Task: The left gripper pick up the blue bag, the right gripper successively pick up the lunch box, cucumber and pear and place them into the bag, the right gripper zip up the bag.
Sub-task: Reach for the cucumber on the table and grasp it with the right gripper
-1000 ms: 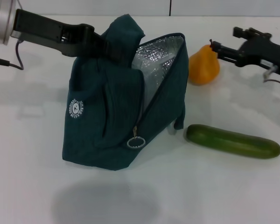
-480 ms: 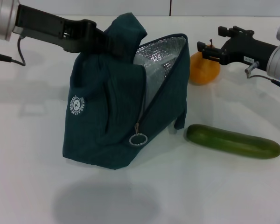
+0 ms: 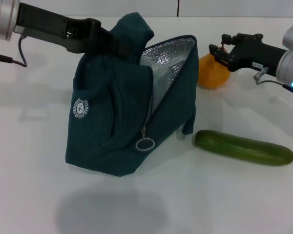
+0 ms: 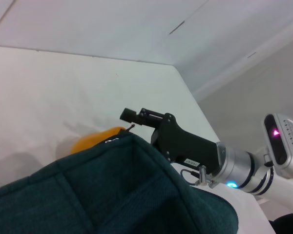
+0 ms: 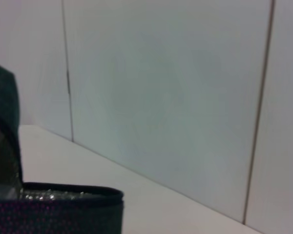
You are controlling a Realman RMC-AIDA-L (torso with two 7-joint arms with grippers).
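the left gripper is clamped on the handle at the top of the blue bag, holding the mouth up so the crinkled silver foil lining shows. the bag is soft teal fabric, slumped on the white table, with its ring zip pull hanging low on the open zip. the right gripper hovers at the top of the pear, which stands just behind and beside the bag's open edge; its thin fingers sit near the stem, but whether they are apart or together cannot be told. the cucumber lies on the table near the bag's front corner, well apart from the gripper. the lunch box is not clearly visible; something pale may sit inside the lining, though that is uncertain.

judging from this, the risks lie mostly with the pear: it is smooth, rounded and tapers upward, so a grip taken high near the stem could slip or roll it away. the fingers are also close to the bag's rim, and a nudge there could fold the limp fabric inward and narrow the opening. the task names the cucumber before the pear, so the order may go astray. the cucumber, long and glossy, could pivot in a narrow two-finger hold or catch across the mouth
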